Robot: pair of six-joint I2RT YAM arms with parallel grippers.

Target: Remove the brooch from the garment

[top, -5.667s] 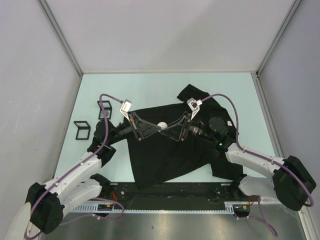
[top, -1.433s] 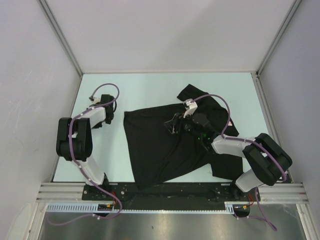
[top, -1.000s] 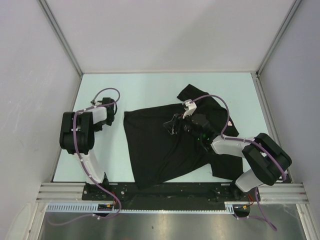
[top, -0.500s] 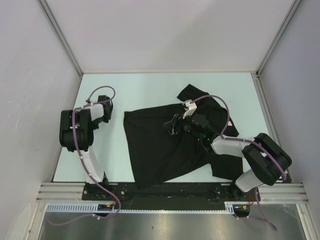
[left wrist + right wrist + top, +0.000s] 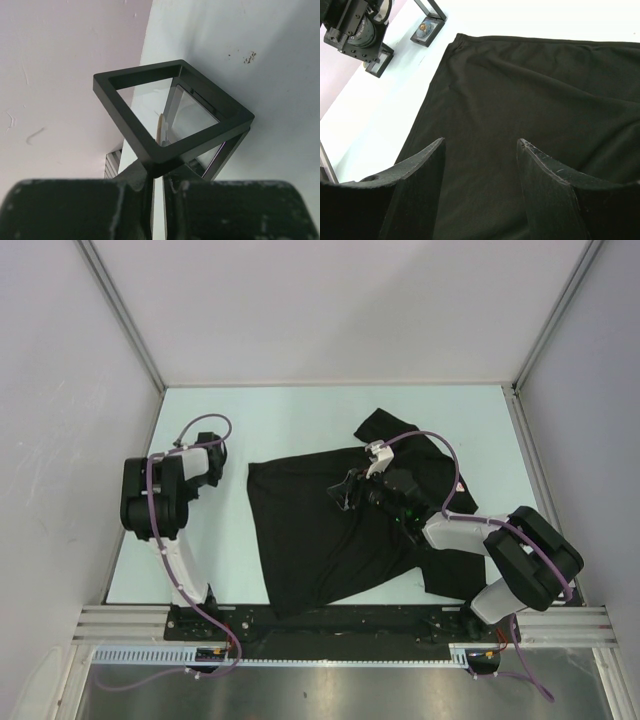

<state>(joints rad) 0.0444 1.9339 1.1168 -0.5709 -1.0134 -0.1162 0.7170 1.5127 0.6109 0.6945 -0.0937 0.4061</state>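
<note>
The garment, a black T-shirt, lies spread across the middle of the pale table with a tiny red-and-white tag at its neckline. No brooch shows on the cloth. A small round pale-and-gold piece, apparently the brooch, sits inside a black frame box at the table's left. My left gripper is at that box, its jaws only a thin slit apart, with nothing seen between them. My right gripper hovers open and empty over the shirt's middle.
A second black frame box stands beside the first, under the left arm. The enclosure's left wall is close to my left gripper. The arms' mounting rail runs along the near edge.
Both grippers met at a white round piece held above the shirt; that piece is gone from there. The left arm swung out to the frame boxes. The last second shows hardly any motion.
</note>
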